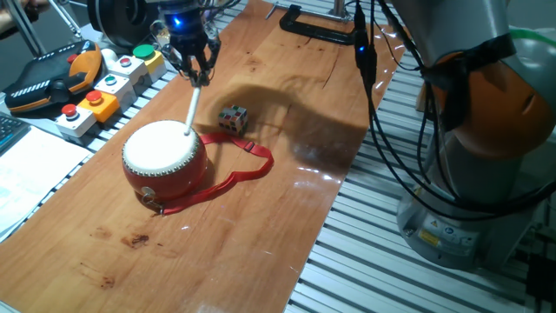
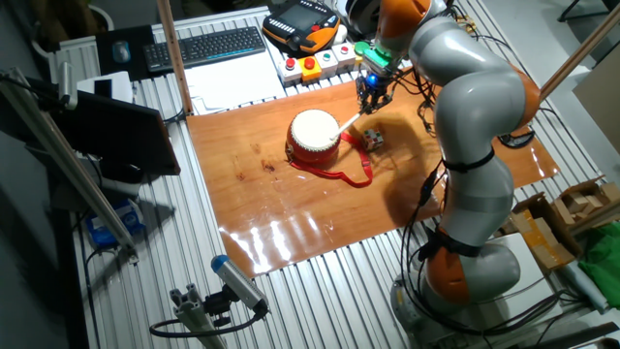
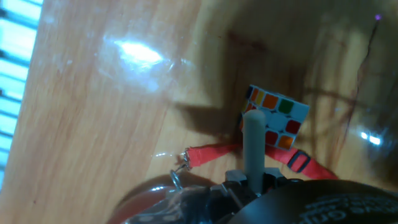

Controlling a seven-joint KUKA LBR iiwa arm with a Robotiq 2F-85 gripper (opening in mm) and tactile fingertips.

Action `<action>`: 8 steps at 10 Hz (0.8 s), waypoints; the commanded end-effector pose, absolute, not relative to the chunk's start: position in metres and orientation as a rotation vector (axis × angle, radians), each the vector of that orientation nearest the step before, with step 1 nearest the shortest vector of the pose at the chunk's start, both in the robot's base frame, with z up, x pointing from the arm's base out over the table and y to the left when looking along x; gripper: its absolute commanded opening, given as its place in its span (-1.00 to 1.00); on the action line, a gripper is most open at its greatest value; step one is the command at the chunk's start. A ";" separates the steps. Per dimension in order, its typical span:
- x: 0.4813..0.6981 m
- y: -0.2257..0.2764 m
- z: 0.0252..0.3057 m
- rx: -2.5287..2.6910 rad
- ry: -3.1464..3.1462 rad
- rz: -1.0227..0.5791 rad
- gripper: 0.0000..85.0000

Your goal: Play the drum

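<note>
The red drum [image 1: 165,158] with its cream skin sits on the wooden board [image 1: 261,235]. Its red strap [image 1: 248,169] trails to the right. My gripper [image 1: 194,71] hangs above the drum's far edge and is shut on a white drumstick [image 1: 193,109]. The stick slants down and its tip touches the skin near the far rim. The other fixed view shows the same drum [image 2: 315,134], stick [image 2: 349,121] and gripper [image 2: 373,92]. In the hand view the stick [image 3: 253,143] points out over the strap [image 3: 208,154].
A multicoloured puzzle cube [image 1: 233,118] lies just right of the drum, and shows in the hand view [image 3: 277,118]. A button box [image 1: 109,85] and an orange pendant [image 1: 52,83] sit left of the board. A black clamp [image 1: 317,30] grips the far edge. The robot base [image 1: 486,130] stands to the right.
</note>
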State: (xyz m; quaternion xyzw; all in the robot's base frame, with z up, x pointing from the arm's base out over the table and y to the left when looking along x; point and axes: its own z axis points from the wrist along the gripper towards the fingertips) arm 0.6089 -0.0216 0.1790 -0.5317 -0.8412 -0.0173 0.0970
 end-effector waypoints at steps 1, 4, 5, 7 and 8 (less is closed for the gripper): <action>0.609 -0.023 0.179 -1.279 -2.660 -0.024 -0.98; 0.609 -0.024 0.177 -1.041 -2.784 -0.002 -0.98; 0.609 -0.026 0.177 -0.936 -2.836 0.015 -0.98; 0.608 -0.027 0.172 -0.865 -2.867 0.010 -0.98; 0.608 -0.028 0.167 -0.848 -2.878 -0.013 -0.98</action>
